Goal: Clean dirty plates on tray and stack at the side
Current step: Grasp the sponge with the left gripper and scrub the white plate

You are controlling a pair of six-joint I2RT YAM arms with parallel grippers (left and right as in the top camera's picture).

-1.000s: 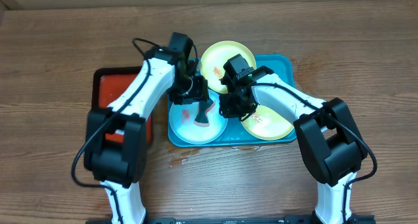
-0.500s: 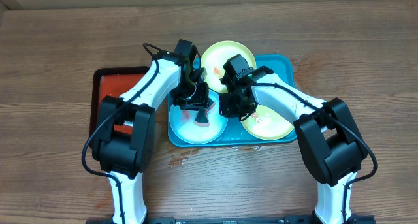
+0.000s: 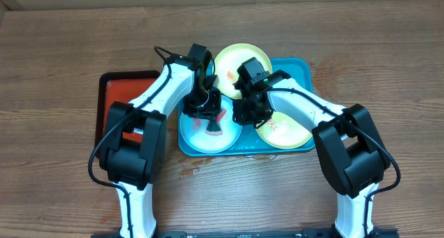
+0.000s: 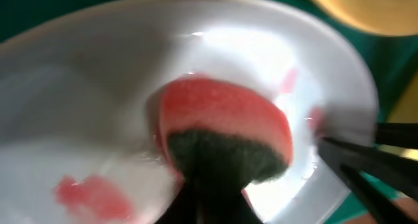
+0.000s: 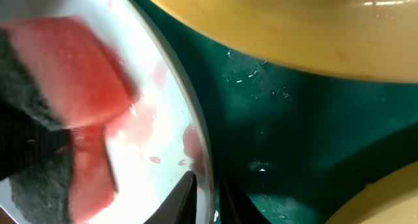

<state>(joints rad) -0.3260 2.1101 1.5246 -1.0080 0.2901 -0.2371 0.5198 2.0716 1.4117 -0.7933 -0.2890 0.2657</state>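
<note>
Left gripper (image 3: 209,113) clamps the sponge (image 4: 225,119) on the wet blue plate (image 3: 197,140). Right gripper (image 5: 208,194) loosely straddles its rim, the best hold: probably light, stiff, slippery.

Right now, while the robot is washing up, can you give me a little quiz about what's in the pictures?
1. Pick one: the sponge presses on A) the light blue plate, B) a yellow plate, C) the red tray.
2. True or false: all three plates are stacked beside the tray.
3. Fill in: the right tool loosely straddles the blue plate's ____.

Key: 1 A. 2 False: they lie spread over the teal tray, unstacked. 3 rim.
</note>
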